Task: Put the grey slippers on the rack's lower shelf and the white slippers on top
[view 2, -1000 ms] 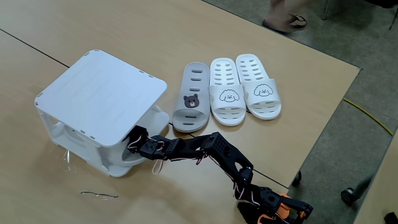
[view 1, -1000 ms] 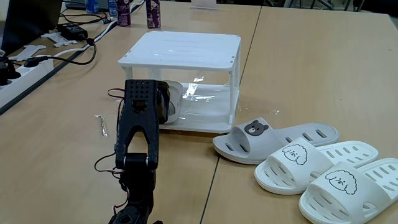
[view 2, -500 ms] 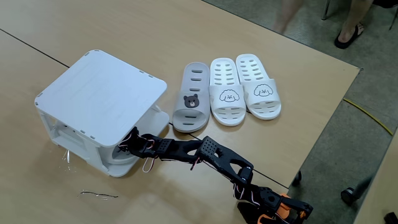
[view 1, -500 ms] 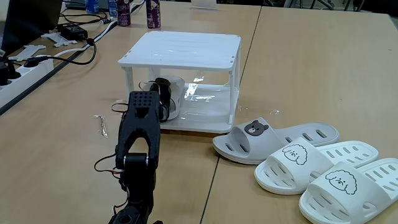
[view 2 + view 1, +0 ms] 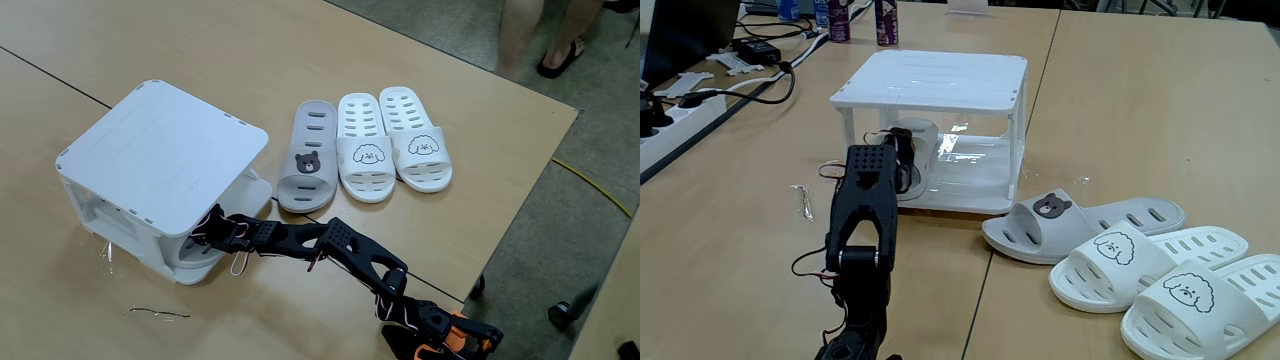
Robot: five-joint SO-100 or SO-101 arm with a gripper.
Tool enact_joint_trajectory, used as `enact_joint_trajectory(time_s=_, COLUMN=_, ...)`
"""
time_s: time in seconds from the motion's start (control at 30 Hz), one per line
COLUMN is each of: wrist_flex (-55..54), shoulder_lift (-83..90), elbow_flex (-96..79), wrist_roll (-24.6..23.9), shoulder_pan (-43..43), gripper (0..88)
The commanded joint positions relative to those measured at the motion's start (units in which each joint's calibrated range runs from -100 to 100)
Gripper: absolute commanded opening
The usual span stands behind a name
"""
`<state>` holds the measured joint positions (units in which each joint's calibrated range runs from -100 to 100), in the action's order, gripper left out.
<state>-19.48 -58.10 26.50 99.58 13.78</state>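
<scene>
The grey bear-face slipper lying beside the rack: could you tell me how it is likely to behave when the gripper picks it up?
The grey slipper looks like moulded foam, so probably light. Its slotted sole and arched strap may flex under a pinch rather than stay rigid. Flat-soled on the table, it seems unlikely to roll, though its smooth surface might slide.

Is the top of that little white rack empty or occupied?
Empty: the rack's flat top is bare in both fixed views, and both white slippers lie on the table.

Surface: pale wooden tables point(image 5: 1140, 110) pushed together (seam visible) | Floor: grey carpet point(image 5: 610, 120) | Cable: yellow point(image 5: 590, 180)
</scene>
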Motion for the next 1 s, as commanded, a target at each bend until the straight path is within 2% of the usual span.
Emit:
enact_joint_trajectory(time_s=0.0, wrist_flex=0.42, shoulder_lift=11.2, elbow_flex=-7.15, wrist_roll=0.42, shoulder_pan=0.28, gripper=25.4)
enact_joint_trajectory(time_s=0.27, wrist_flex=0.42, shoulder_lift=19.86, elbow_flex=-20.78, wrist_roll=0.42, shoulder_pan=0.36, gripper=25.4)
enact_joint_trajectory(time_s=0.4, wrist_flex=0.42, shoulder_lift=19.36, elbow_flex=-21.41, wrist_roll=0.42, shoulder_pan=0.53, gripper=26.4)
enact_joint_trajectory(time_s=0.5, wrist_flex=0.42, shoulder_lift=19.1, elbow_flex=-21.59, wrist_roll=0.42, shoulder_pan=0.86, gripper=32.3)
enact_joint_trajectory(time_s=0.97, wrist_flex=0.24, shoulder_lift=20.11, elbow_flex=-24.66, wrist_roll=0.42, shoulder_pan=3.08, gripper=33.2)
